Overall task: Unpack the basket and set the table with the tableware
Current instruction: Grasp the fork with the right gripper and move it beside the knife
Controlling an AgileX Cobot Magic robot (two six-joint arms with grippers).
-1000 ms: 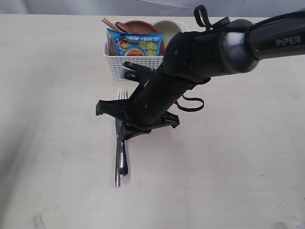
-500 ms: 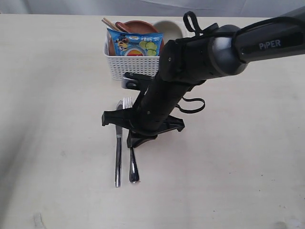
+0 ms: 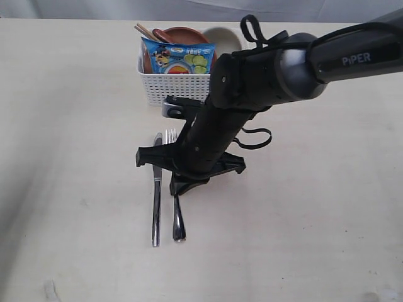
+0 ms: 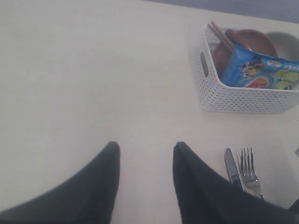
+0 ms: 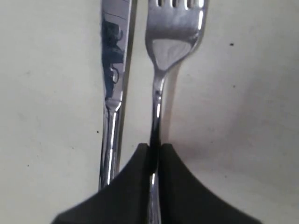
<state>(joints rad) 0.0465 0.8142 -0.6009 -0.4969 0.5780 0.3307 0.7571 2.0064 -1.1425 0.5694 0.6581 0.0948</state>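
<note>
On the table [image 3: 75, 126], a steel knife [image 3: 155, 195] lies in front of the white basket [image 3: 176, 88]. A steel fork [image 3: 178, 223] lies parallel, just to its right. My right gripper [image 3: 178, 187] is shut on the fork's handle. In the right wrist view the fingertips [image 5: 140, 158] pinch the fork [image 5: 174, 46] beside the knife [image 5: 113, 70]. The basket holds a reddish-brown plate [image 3: 182, 34], a cream bowl [image 3: 223, 36] and chopsticks [image 3: 143, 30]. My left gripper [image 4: 145, 148] is open over bare table, to the left of the knife [image 4: 232, 167] and fork [image 4: 249, 169].
A blue chip bag [image 3: 179, 58] leans against the basket's front wall, over the plate. The right arm [image 3: 264, 69] reaches down across the middle, hiding part of the basket's right side. Pale tabletop spreads to the left and right of the cutlery.
The fork lay partly over the knife a second ago. It now sits to the knife's right, parallel to it, still in my right gripper. The left gripper shows no change.
</note>
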